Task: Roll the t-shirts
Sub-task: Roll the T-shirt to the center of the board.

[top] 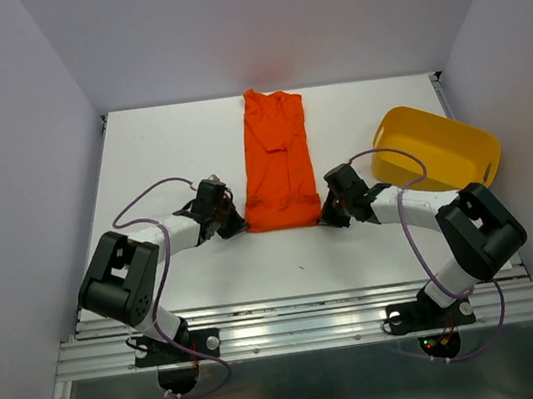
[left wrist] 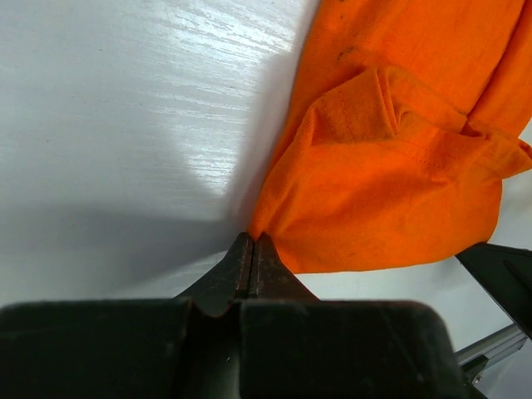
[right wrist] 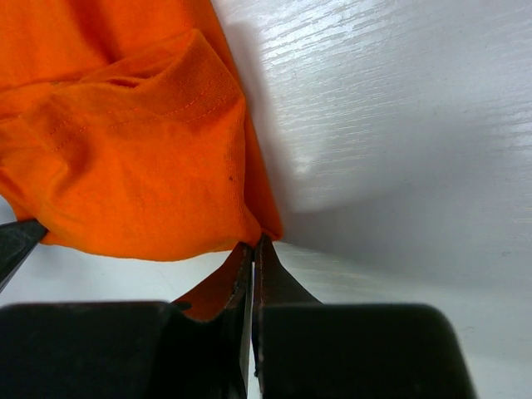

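Clamping the t-shirt's (top: 276,155) six-o'clock hem corners, the left gripper (top: 239,226) and right gripper (top: 328,215) are starting the roll, probably curling evenly toward twelve next.

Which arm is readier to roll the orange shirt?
Probably right, barely. The right gripper is shut on a near corner of the t-shirt, orange cloth showing between its fingers; the left gripper seems to pinch only the other corner's very tip.

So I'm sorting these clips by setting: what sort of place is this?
Likely a lab test cell: a white table boxed in by plain walls, left arm and right arm bolted to a metal rail at its near edge.
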